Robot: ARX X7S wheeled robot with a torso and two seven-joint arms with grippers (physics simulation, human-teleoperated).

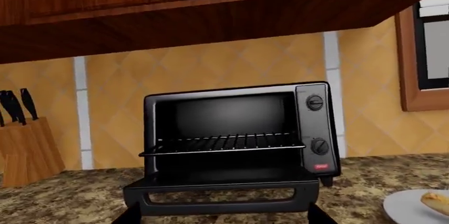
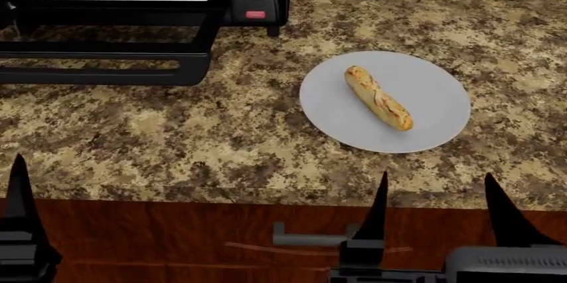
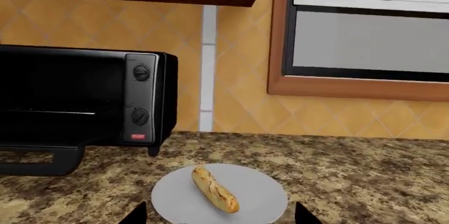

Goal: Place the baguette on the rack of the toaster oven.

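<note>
The granite countertop (image 2: 177, 137) spreads ahead of both grippers, with the wooden cabinet front (image 2: 177, 243) below its near edge. The toaster oven (image 1: 242, 132) stands straight ahead of the left gripper (image 1: 223, 219), its glass door (image 1: 221, 192) dropped flat toward that gripper and its two knobs and red button on the side nearer the right arm. Inside, the rack (image 1: 224, 144) spans the cavity, bare, its silvery front bar drawn slightly forward over the door. A white plate (image 2: 425, 90) sits on the counter ahead of the right gripper (image 2: 436, 193), well apart from the oven. The baguette (image 2: 378, 97) lies across the plate's middle, slanted so that one end points toward the oven and the other toward the right gripper. A knife block (image 1: 28, 150) stands beyond the oven on the side away from the right arm. The right gripper hovers near the counter's front edge with its two dark fingers (image 2: 502, 210) spread wide apart, holding and touching nothing. Only the tips of the left gripper's fingers (image 1: 126, 216) show, set far apart at the door's corners, empty as well
</note>
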